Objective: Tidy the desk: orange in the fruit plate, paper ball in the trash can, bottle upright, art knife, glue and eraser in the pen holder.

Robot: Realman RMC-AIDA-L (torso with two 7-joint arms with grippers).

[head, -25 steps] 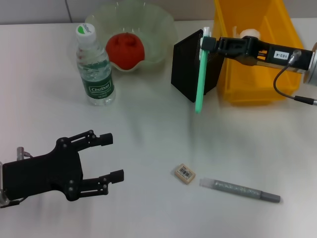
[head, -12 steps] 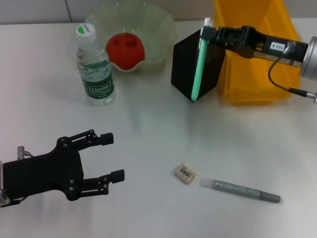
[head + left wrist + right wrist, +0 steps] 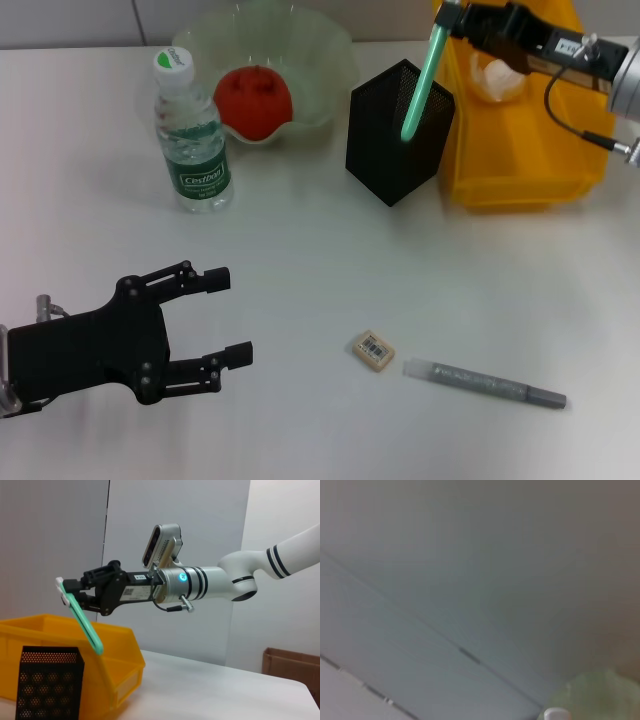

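Our right gripper (image 3: 447,20), jaws clamped on the slim green art knife (image 3: 422,78), holds it tilted above the black mesh pen holder (image 3: 395,135); next, we judge, lower and release. Our left gripper (image 3: 228,315) rests open and empty near the tabletop (image 3: 300,260).

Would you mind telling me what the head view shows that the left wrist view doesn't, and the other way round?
Only the head view shows the orange in the fruit plate, the upright bottle, the eraser, a grey pen-like tool, the paper ball and the left gripper, open. Only the left wrist view shows a cardboard box. Both show the right gripper holding the green knife above the pen holder, beside the trash can.
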